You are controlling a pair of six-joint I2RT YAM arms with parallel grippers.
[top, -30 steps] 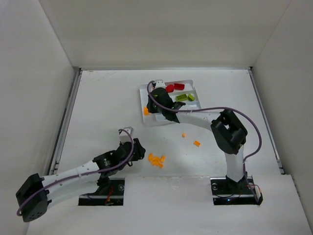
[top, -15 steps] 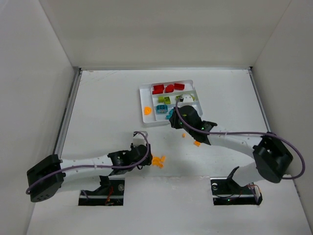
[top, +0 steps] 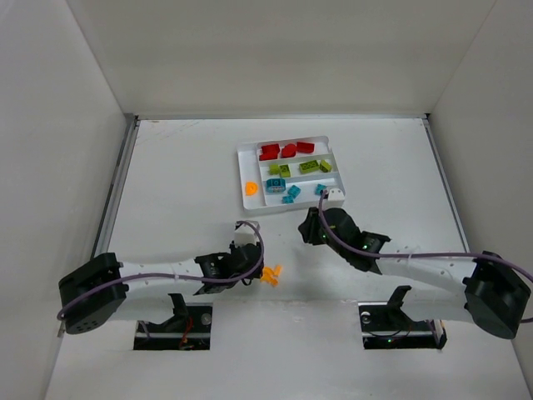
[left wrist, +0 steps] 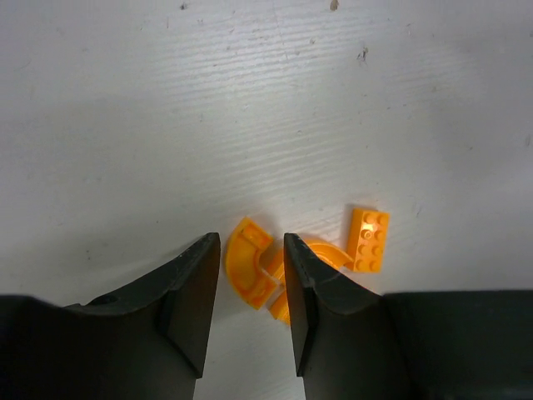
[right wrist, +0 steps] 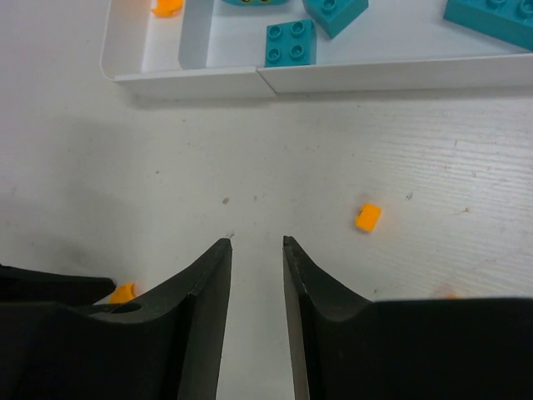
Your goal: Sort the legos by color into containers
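Note:
The white tray (top: 243, 169) holds red legos (top: 283, 151), lime green legos (top: 301, 167) and teal legos (top: 281, 186) in its long slots, and one orange piece (top: 251, 188) in the side slot. A small pile of orange legos (top: 271, 275) lies on the table. My left gripper (top: 256, 268) is open at this pile. In the left wrist view its jaws (left wrist: 250, 242) stand either side of a curved orange piece (left wrist: 246, 265), with an orange brick (left wrist: 369, 240) to the right. My right gripper (top: 307, 227) is open and empty (right wrist: 255, 242), just in front of the tray.
In the right wrist view the tray's near wall (right wrist: 250, 80) is ahead, with teal bricks (right wrist: 291, 42) behind it. A tiny orange piece (right wrist: 367, 217) lies right of the jaws and another (right wrist: 123, 292) at the lower left. White walls enclose the table.
My left gripper has moved right to the orange pile. My right gripper has drawn back from over the tray to the table in front of it.

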